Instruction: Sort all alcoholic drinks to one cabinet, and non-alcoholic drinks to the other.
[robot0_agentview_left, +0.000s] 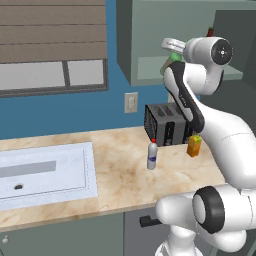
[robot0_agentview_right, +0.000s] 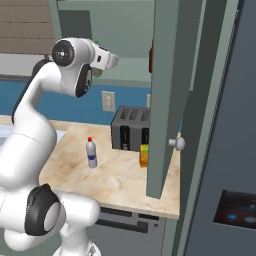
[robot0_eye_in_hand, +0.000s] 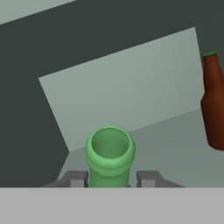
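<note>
The green glass bottle (robot0_eye_in_hand: 109, 153) has its neck between my fingertips (robot0_eye_in_hand: 76, 179), and my gripper (robot0_eye_in_hand: 109, 178) is shut on it, raised at the open upper cabinet (robot0_eye_in_hand: 131, 92). Its open mouth faces the hand camera. A green sliver of the bottle (robot0_agentview_left: 175, 57) shows at my gripper (robot0_agentview_left: 172, 50), again at the gripper (robot0_agentview_right: 107, 59) in the right base view. The dark brown bottle (robot0_eye_in_hand: 214, 105) stands upright on the cabinet shelf, to the right in the hand view. Down on the counter stand the white red-capped bottle (robot0_agentview_left: 152, 155) (robot0_agentview_right: 91, 152) and the orange carton (robot0_agentview_left: 194, 145) (robot0_agentview_right: 144, 155).
A black toaster (robot0_agentview_left: 167, 125) (robot0_agentview_right: 131, 129) sits against the wall behind the carton. The sink (robot0_agentview_left: 45, 170) lies at the counter's left. The open cabinet door (robot0_agentview_right: 167, 100) hangs out over the counter's right end, beside a tall dark appliance (robot0_agentview_right: 225, 150).
</note>
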